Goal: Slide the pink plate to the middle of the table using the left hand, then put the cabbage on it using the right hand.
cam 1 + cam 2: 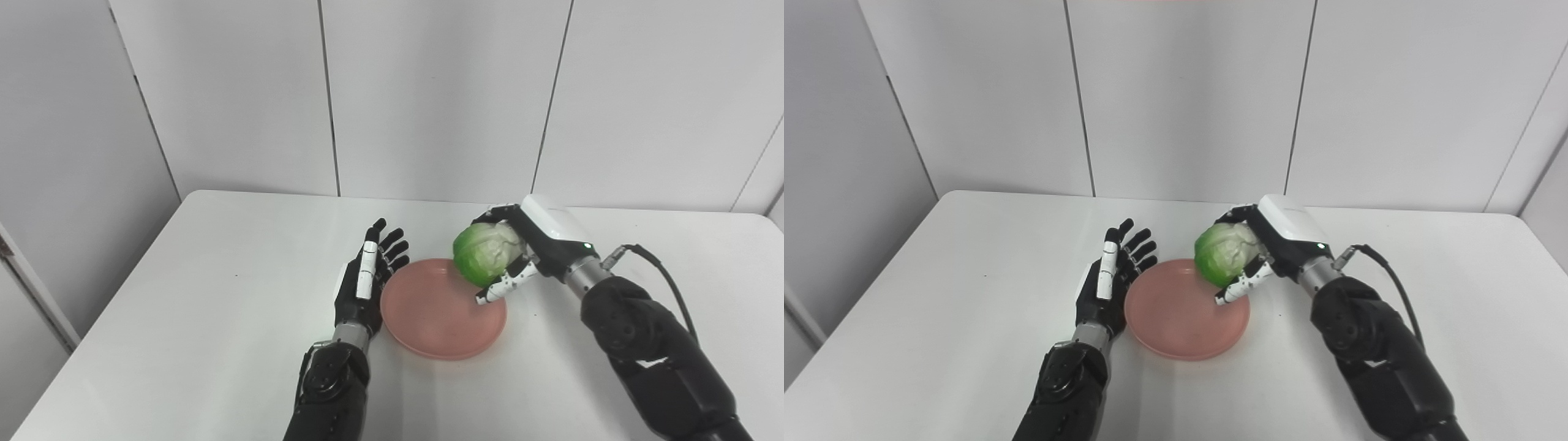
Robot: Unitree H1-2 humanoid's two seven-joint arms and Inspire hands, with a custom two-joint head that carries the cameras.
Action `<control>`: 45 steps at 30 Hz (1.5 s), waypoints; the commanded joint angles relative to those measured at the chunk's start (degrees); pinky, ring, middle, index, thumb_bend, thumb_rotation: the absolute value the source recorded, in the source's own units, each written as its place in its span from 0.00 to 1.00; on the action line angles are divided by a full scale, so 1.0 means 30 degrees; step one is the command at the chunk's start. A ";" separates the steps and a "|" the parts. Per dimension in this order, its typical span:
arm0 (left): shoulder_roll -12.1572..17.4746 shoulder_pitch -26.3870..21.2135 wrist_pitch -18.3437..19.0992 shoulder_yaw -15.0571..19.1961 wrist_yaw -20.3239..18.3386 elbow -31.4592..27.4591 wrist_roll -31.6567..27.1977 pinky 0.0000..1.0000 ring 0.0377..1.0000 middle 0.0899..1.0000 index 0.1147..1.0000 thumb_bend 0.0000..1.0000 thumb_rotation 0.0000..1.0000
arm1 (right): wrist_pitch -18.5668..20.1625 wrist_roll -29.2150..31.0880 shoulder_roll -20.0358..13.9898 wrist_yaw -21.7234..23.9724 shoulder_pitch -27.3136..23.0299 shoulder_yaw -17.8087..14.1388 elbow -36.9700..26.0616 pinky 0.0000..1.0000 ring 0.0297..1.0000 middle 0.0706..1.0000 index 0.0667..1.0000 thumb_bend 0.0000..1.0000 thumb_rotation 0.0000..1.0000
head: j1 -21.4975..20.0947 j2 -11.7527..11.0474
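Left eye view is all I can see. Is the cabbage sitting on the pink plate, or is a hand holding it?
Observer: The right eye view agrees with yours. The right hand holds the cabbage over the pink plate's far rim, and it looks lifted.
Operator: Does the table end near that arm?
Observer: The right eye view shows the table's right edge well past the arm. Your view cuts it off.
Operator: And the other hand?
Observer: The left hand is open beside the plate's left rim. I can't tell if they touch.
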 commanded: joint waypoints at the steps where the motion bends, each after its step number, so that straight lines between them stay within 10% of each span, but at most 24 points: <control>1: -0.0141 0.0500 0.0700 0.0036 0.0273 0.0958 -0.0059 0.82 0.83 0.85 0.91 0.76 0.86 | -0.0945 -0.0232 0.0365 -0.0476 -0.1046 0.0165 -0.0180 0.36 0.42 0.41 0.48 0.53 0.00 | 0.0027 -0.0003; 26: -0.0284 0.0433 0.0225 0.0197 0.0185 0.1702 -0.0137 0.80 0.83 0.84 0.91 0.74 0.86 | -0.2829 -0.1290 0.1335 -0.2663 -0.0695 0.1583 0.4268 0.36 0.44 0.45 0.47 0.53 0.01 | -0.0040 -0.0127; 30: -0.0315 0.0449 0.0209 0.0179 0.0192 0.1759 -0.0103 0.81 0.83 0.84 0.91 0.74 0.86 | -0.2843 -0.0900 0.1224 -0.2529 -0.0543 0.1393 0.3962 0.37 0.48 0.60 0.69 0.82 0.30 | -0.0050 -0.0162; 35: -0.0322 0.0436 0.0025 0.0154 0.0060 0.1950 -0.0133 0.81 0.83 0.84 0.91 0.73 0.87 | -0.2860 -0.0544 0.0987 -0.2166 -0.0384 0.1240 0.3455 0.59 0.72 0.78 0.76 0.94 0.55 | -0.0050 -0.0162; 45: -0.0232 0.0237 -0.0062 0.0210 0.0126 0.2134 -0.0116 0.81 0.83 0.83 0.90 0.74 0.88 | -0.3370 0.0245 0.0693 -0.2031 -0.0277 0.0978 0.3195 0.92 0.86 0.86 0.78 0.98 0.69 | -0.0061 -0.0162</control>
